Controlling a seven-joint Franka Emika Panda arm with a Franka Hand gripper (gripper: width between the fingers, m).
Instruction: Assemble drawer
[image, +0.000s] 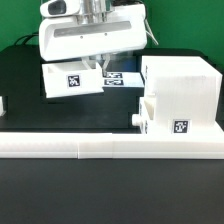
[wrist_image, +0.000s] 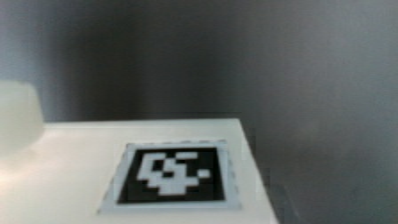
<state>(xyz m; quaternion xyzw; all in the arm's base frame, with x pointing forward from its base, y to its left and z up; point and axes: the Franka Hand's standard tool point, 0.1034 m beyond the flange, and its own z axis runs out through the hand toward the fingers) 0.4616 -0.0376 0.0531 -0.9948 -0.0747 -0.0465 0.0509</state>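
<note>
Fingers (image: 98, 62) reach down from the arm's white head onto the rear edge of a tilted white panel (image: 72, 79); they pinch it. That panel bears a tag (image: 71, 82), which shows clearly in the lower middle of the wrist view (wrist_image: 175, 175). Just beside it lies the marker board (image: 115, 77). On the exterior view's right the box (image: 180, 95) stands on the dark surface (image: 20, 70), against a long white rail (image: 100, 148) in front.

Exterior view: frontal, table-level, mid-range. Wrist view: close on tagged panel (wrist_image: 175, 172).
</note>
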